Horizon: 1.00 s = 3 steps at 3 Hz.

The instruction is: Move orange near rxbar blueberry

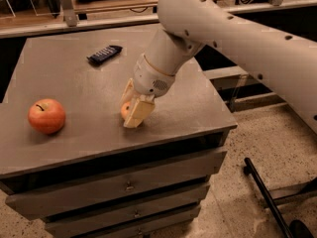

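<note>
Cream gripper (132,108) low on grey cabinet top (74,78), hiding most of small round yellow-orange orange (125,111); clamped or not, can't tell. Dark flat rxbar blueberry (104,54) well apart.

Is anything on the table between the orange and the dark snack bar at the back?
Nothing visible. The gripper is down at the orange near the front edge; only bare table lies between it and the snack bar. The apple sits well off that line.

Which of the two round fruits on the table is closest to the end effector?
The orange, the smaller yellow-orange one: the end effector is right at it and partly covers it. The bigger red apple lies well apart from it.
</note>
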{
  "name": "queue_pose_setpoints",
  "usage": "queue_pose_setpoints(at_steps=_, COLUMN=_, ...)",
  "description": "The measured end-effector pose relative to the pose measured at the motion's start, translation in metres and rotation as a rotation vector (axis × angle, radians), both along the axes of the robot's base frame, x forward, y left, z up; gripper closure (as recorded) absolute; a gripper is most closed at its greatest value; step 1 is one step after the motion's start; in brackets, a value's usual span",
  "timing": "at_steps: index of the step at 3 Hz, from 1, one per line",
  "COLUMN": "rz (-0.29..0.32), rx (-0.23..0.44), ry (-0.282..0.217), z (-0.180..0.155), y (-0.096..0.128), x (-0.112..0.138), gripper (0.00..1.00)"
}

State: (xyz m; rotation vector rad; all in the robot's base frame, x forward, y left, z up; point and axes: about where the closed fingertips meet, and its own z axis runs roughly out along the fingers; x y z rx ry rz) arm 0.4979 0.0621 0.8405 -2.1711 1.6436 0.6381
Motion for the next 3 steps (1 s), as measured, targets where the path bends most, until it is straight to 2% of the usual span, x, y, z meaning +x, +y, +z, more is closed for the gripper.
queue_pose_setpoints(at_steps=1, rz=0.007, rx=0.006, ry=-0.01, z=0.005, y=0.002, x=0.001, gripper=0.88)
queue_pose_setpoints(at_steps=2, rz=-0.007, rx=0.028, ry=-0.069, z=0.03, y=0.009, x=0.021, gripper=1.0)
queue_pose_setpoints(at_steps=3, rz=-0.051, rx=0.083, ry=-0.138, z=0.076, y=0.014, x=0.049, gripper=1.0)
